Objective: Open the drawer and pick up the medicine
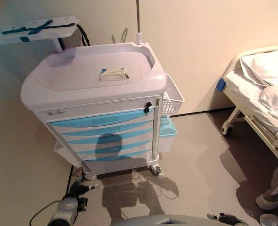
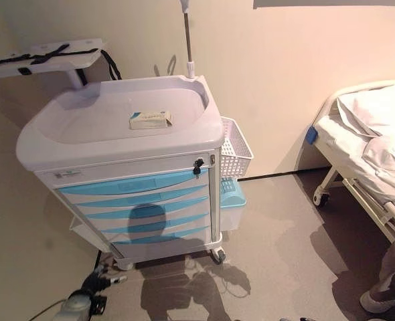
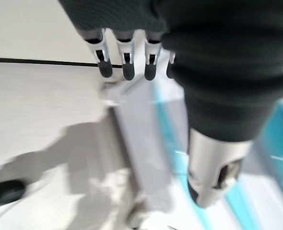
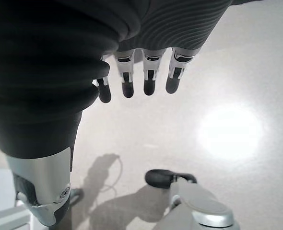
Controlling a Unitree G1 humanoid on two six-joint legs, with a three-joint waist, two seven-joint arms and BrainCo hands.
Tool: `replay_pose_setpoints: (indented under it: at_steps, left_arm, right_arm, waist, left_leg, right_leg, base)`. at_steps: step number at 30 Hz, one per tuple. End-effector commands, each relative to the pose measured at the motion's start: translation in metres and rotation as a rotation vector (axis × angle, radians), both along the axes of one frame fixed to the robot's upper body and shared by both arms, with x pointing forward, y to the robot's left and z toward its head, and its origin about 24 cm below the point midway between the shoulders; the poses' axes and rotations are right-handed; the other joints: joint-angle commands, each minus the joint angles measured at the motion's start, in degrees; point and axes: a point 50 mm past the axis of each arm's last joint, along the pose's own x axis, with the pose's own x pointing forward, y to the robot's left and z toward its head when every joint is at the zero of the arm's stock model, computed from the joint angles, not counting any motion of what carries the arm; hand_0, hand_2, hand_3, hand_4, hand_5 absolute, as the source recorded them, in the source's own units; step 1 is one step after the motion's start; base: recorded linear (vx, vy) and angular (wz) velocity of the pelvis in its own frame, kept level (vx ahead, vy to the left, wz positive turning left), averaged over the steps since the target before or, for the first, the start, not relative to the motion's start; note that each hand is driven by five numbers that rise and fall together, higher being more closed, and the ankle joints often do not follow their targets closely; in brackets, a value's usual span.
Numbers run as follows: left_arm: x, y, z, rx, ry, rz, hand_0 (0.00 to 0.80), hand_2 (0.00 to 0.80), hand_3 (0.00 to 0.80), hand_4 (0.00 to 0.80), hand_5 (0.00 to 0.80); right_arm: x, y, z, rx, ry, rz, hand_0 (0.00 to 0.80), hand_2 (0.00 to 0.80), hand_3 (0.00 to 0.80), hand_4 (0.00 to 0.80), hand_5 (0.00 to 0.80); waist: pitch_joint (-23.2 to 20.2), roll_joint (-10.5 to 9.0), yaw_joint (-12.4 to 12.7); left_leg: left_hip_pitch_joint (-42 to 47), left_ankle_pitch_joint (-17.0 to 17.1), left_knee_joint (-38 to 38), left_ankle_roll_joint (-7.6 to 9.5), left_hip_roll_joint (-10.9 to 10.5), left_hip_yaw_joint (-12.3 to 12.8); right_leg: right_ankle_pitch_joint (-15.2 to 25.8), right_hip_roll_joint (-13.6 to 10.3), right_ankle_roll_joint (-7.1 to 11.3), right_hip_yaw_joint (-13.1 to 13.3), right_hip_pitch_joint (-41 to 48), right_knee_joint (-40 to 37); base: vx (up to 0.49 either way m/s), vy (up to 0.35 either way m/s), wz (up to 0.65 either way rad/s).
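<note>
Head views: the small white cardboard medicine box [image 1: 114,74] sits on top of the white plastic cart with blue drawers [image 1: 106,136], all shut. It looks light and crushable, best pinched by its long sides. Wrist views: the left hand [image 3: 127,57] and right hand [image 4: 141,76] both hang low with fingers straight, holding nothing.

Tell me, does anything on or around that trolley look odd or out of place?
One thing: a small medicine box lies on the cart's top tray, not in a drawer. All the blue drawers look shut and straight. Both hands, the left hand and the right hand, hang low with nothing in them.
</note>
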Motion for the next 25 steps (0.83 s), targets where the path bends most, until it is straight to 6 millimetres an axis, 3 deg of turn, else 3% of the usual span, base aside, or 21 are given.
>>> replay_pose_setpoints:
  at_steps: [1, 5, 6, 9, 17, 25]
  left_arm:
    - [0.004, 0.011, 0.004, 0.002, -0.027, 0.069, 0.000, 0.000, 0.000, 0.000, 0.000]
    - [-0.029, 0.005, -0.010, -0.006, 0.111, 0.089, 0.000, 0.000, 0.000, 0.000, 0.000]
    - [-0.029, 0.005, -0.010, -0.006, 0.111, 0.089, 0.000, 0.000, 0.000, 0.000, 0.000]
    - [-0.059, 0.003, -0.018, 0.004, 0.248, 0.084, 0.000, 0.000, 0.000, 0.000, 0.000]
    - [-0.072, 0.005, -0.019, 0.004, 0.299, 0.105, 0.000, 0.000, 0.000, 0.000, 0.000]
    - [-0.069, 0.000, -0.021, -0.002, 0.299, 0.075, 0.000, 0.000, 0.000, 0.000, 0.000]
  right_arm:
    - [0.002, 0.003, -0.001, -0.018, 0.029, 0.025, 0.000, 0.000, 0.000, 0.000, 0.000]
    - [0.002, 0.007, -0.003, -0.013, 0.023, 0.054, 0.000, 0.000, 0.000, 0.000, 0.000]
    - [0.002, 0.007, -0.003, -0.013, 0.023, 0.054, 0.000, 0.000, 0.000, 0.000, 0.000]
    - [-0.001, 0.013, -0.005, -0.001, 0.036, 0.080, 0.000, 0.000, 0.000, 0.000, 0.000]
    - [-0.003, 0.017, -0.007, 0.012, 0.040, 0.088, 0.000, 0.000, 0.000, 0.000, 0.000]
    - [-0.002, 0.018, -0.007, 0.016, 0.040, 0.084, 0.000, 0.000, 0.000, 0.000, 0.000]
  waist:
    - [-0.6, -3.55, 0.2]
    - [-0.6, -3.60, 0.4]
    - [-0.6, -3.60, 0.4]
    - [-0.5, -3.86, 0.5]
    - [-0.4, -4.09, 0.8]
    - [-0.2, -4.09, 0.8]
  left_leg:
    - [-1.9, -1.9, 1.4, 2.08, -4.0, -2.2]
    - [-1.7, -1.9, 1.4, 2.19, -4.0, -2.4]
    - [-1.7, -1.9, 1.4, 2.19, -4.0, -2.4]
    - [-1.6, -2.0, 1.5, 2.24, -4.1, -2.5]
    - [-1.5, -2.0, 1.4, 2.21, -4.0, -2.8]
    - [-1.5, -2.0, 1.4, 2.24, -4.0, -3.0]
  right_leg:
    - [-1.7, -1.7, 4.02, -1.6, -0.3, 2.5]
    - [-1.8, -1.7, 3.90, -1.7, -0.2, 2.7]
    - [-1.8, -1.7, 3.90, -1.7, -0.2, 2.7]
    - [-1.9, -1.7, 3.83, -1.9, 0.0, 2.8]
    - [-2.3, -1.7, 3.85, -2.3, 0.3, 2.9]
    - [-2.5, -1.8, 3.86, -2.4, 0.4, 3.0]
  base:
    - [-0.024, 0.013, 0.10]
    - [-0.014, 0.016, 0.06]
    - [0.000, 0.000, 0.00]
    - [0.000, 0.000, 0.00]
    - [0.000, 0.002, 0.01]
    - [-0.001, 0.003, 0.01]
